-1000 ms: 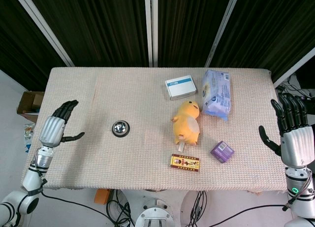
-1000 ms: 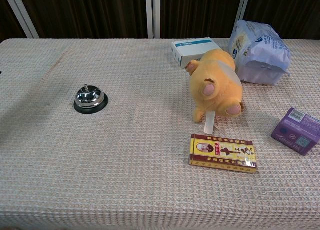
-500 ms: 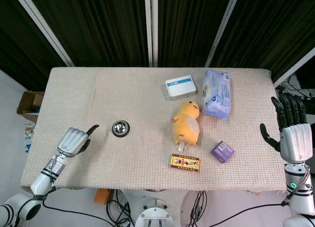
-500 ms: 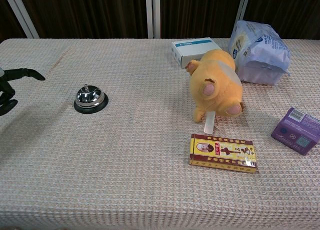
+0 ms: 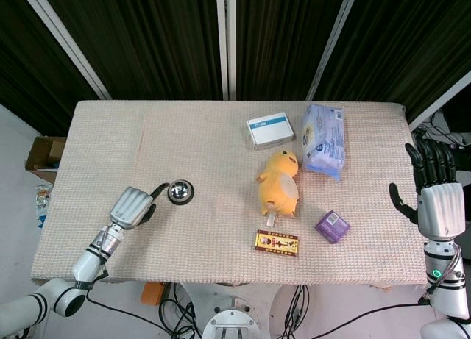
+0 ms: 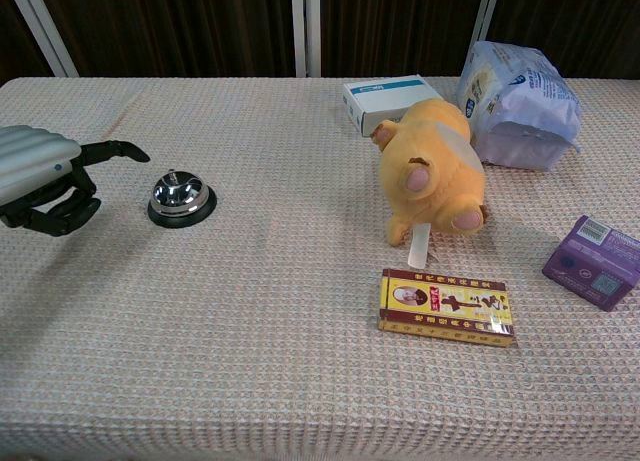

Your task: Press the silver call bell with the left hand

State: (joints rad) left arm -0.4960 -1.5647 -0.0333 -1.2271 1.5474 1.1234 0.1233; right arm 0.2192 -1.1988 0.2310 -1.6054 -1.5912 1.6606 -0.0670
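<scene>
The silver call bell [image 5: 179,191] on its black base stands on the left half of the table, also seen in the chest view as the bell [image 6: 181,197]. My left hand [image 5: 132,207] hovers just left of it, most fingers curled in and one finger stretched toward the bell, its tip close above the bell's left side. In the chest view the left hand [image 6: 45,179] holds nothing and the fingertip [image 6: 140,156] stops short of the bell. My right hand [image 5: 434,195] stands upright off the table's right edge, fingers spread and empty.
A yellow plush toy [image 5: 279,183] lies mid-table. Behind it are a white box [image 5: 270,129] and a blue-white packet [image 5: 324,140]. A red-yellow box [image 5: 277,243] and a purple box [image 5: 333,226] lie near the front edge.
My left hand has moved right toward the bell, curling its fingers and extending one. The right hand has barely shifted.
</scene>
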